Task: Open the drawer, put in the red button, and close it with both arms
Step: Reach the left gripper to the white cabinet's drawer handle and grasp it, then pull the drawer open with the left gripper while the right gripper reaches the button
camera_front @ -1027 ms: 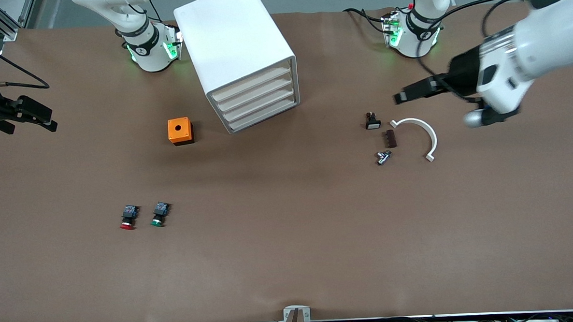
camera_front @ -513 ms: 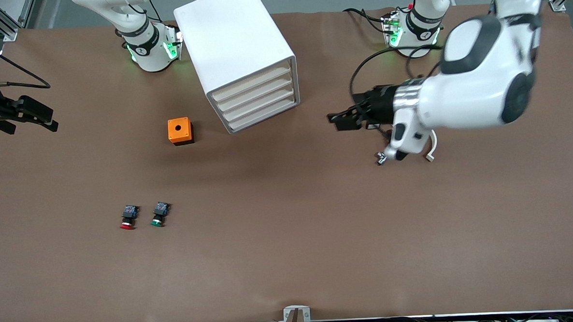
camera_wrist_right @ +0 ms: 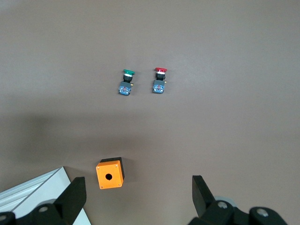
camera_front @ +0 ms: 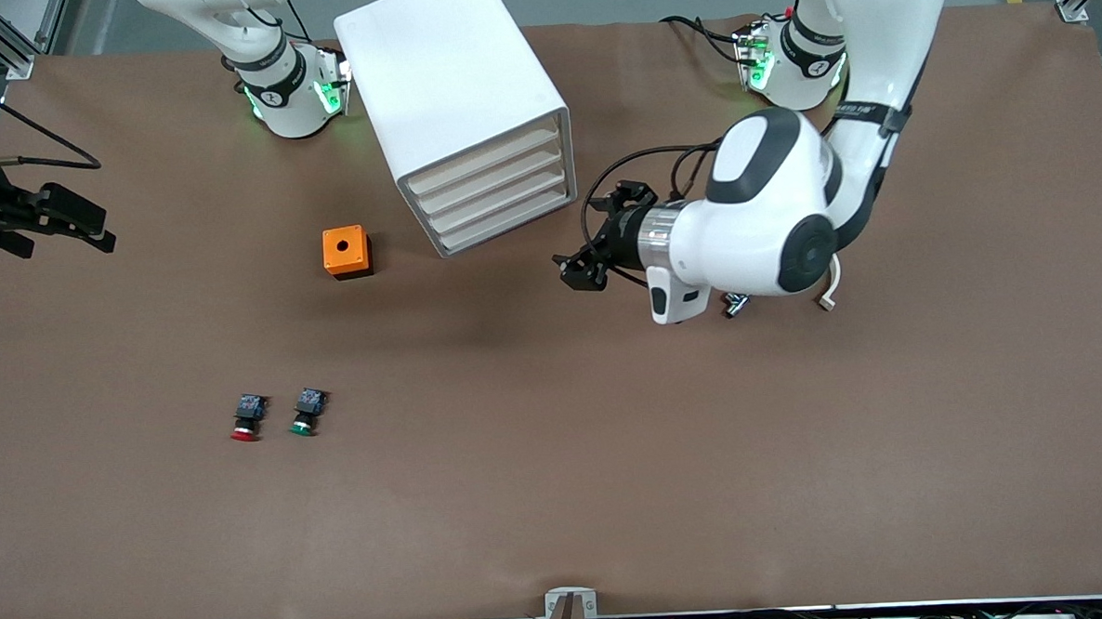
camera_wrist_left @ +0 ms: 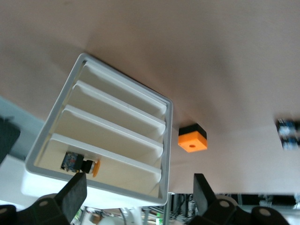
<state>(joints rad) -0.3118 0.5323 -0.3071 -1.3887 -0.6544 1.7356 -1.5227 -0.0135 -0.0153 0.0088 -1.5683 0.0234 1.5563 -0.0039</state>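
Observation:
The white cabinet (camera_front: 453, 81) stands between the arm bases, its four drawers all shut. The uppermost drawer (camera_front: 484, 158) also shows in the left wrist view (camera_wrist_left: 117, 159), where a small orange-capped switch (camera_wrist_left: 78, 164) sits in the slot above its front. My left gripper (camera_front: 579, 273) is open and empty in front of the drawers (camera_wrist_left: 138, 197). The red button (camera_front: 245, 423) lies on the table nearer the front camera, beside a green-capped switch (camera_front: 304, 416); it also shows in the right wrist view (camera_wrist_right: 160, 79). My right gripper (camera_front: 63, 243) waits, open and empty, high over the right arm's end of the table (camera_wrist_right: 138, 197).
An orange box with a hole (camera_front: 346, 251) stands beside the cabinet toward the right arm's end. A white curved piece (camera_front: 831, 279) and a small metal part (camera_front: 735, 305) lie under the left arm's forearm. Cables trail from the left wrist.
The left arm has swung from the left arm's end of the table to in front of the cabinet's drawers, now covering the small parts there. The right arm has not moved.

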